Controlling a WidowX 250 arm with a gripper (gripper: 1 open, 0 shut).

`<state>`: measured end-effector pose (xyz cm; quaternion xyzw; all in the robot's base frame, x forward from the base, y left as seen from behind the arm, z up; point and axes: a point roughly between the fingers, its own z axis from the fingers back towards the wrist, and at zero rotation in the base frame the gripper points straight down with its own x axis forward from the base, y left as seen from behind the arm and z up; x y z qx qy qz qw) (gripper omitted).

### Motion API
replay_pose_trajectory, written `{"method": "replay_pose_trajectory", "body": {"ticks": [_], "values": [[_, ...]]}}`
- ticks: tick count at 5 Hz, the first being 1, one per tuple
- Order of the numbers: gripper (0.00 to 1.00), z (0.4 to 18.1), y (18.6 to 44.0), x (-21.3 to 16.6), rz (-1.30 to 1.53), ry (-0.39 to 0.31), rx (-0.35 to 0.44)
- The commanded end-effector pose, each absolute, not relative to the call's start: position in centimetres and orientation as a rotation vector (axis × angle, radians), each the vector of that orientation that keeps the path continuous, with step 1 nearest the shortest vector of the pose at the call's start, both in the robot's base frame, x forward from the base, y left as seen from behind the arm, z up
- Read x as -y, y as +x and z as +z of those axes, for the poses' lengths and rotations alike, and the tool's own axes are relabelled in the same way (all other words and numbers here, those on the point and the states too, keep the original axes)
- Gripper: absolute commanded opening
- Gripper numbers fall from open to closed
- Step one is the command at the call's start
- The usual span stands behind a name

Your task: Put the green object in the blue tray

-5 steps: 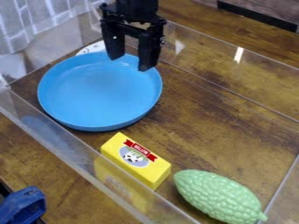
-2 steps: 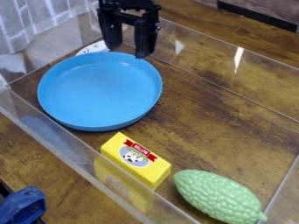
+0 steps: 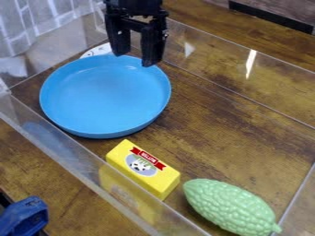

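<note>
Over far rim of blue tray your gripper hangs, pointing down, jaws wide, holding nothing. Green object lies on wooden worktop at near right, just beside yellow box, well apart from gripper.

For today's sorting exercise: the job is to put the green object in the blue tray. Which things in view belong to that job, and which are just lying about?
Belong to the job:
- green object, on the wood near the front corner
- blue tray, nothing in it
- gripper, jaws open, over the tray's far rim

Just lying about:
- yellow box with a red label
- dark blue object, outside the clear wall
</note>
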<state>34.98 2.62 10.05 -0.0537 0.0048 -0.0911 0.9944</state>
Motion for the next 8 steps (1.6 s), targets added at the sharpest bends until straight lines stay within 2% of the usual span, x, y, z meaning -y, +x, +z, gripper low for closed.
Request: {"method": "replay_pose_trajectory", "body": {"ticks": [1, 3, 6, 8], "values": [[1.0, 11.3, 35.7, -2.2, -0.222, -0.106, 0.036], [1.0, 10.0, 35.6, -0.6, -0.385, -0.125, 0.002], [1.0, 8.8, 33.7, 4.0, -0.798, -0.148, -0.028], [1.0, 8.2, 32.1, 8.0, -1.071, -0.129, -0.044]]}}
